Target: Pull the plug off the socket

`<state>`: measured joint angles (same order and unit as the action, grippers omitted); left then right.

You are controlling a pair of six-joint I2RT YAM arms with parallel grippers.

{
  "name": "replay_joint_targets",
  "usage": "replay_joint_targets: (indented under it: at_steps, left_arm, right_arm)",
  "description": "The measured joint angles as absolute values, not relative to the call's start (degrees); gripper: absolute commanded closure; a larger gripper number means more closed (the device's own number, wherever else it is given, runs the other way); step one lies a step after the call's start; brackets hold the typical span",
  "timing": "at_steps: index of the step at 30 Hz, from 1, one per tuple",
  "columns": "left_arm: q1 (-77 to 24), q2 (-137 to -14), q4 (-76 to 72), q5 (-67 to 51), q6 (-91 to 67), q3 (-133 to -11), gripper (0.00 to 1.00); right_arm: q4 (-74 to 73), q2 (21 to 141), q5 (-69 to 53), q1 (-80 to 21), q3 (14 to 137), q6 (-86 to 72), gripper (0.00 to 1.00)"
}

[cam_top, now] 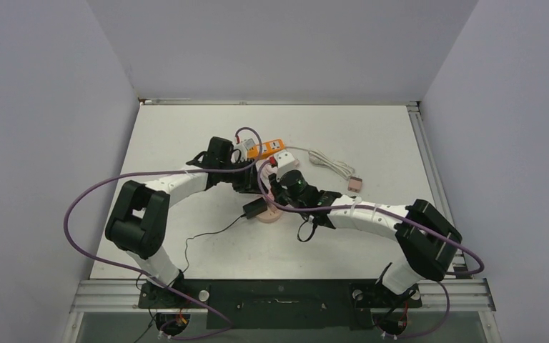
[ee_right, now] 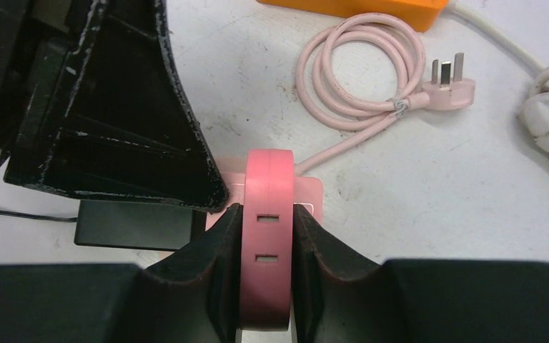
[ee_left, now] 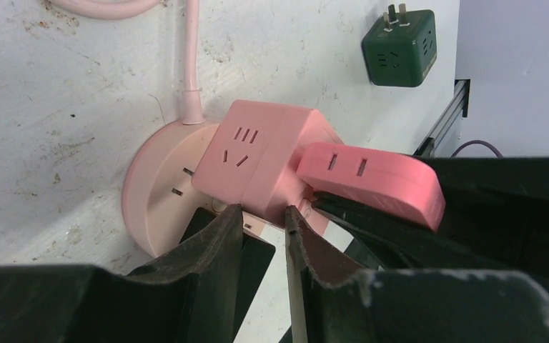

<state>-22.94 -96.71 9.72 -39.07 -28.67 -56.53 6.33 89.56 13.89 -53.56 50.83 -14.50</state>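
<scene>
Right wrist view: we see the right end effector (ee_right: 266, 212) pinching the flat pink plug (ee_right: 269, 236) by its broad sides. We judge the pull not yet done: the plug sits in the cube adapter (ee_left: 257, 153) atop the round pink socket (ee_left: 161, 193) on the desk (ee_right: 400, 186). At the socket's rim, the left end effector (ee_left: 263, 214) is nearly pressed together; whether it grips anything we cannot tell.
</scene>
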Motion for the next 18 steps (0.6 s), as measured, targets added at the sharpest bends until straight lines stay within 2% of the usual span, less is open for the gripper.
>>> replay_joint_targets:
  at_steps: [5,9,18]
  left_arm:
    - [-23.68,-97.14,9.87,-38.00,-28.12,-57.47,0.77]
    - [-23.86,-97.30,10.50,-37.78,-27.99,-57.91,0.77]
    - [-24.47,-97.58,11.99,-38.26,-27.88,-58.46,0.78]
  right_arm:
    - [8.03,88.16,6.42,-49.87,48.95,-17.21,0.95]
    - [8.56,88.01,5.78,-49.93,48.62,-17.32,0.95]
    - [7.42,88.01,18.70,-56.34,48.60,-14.04,0.95]
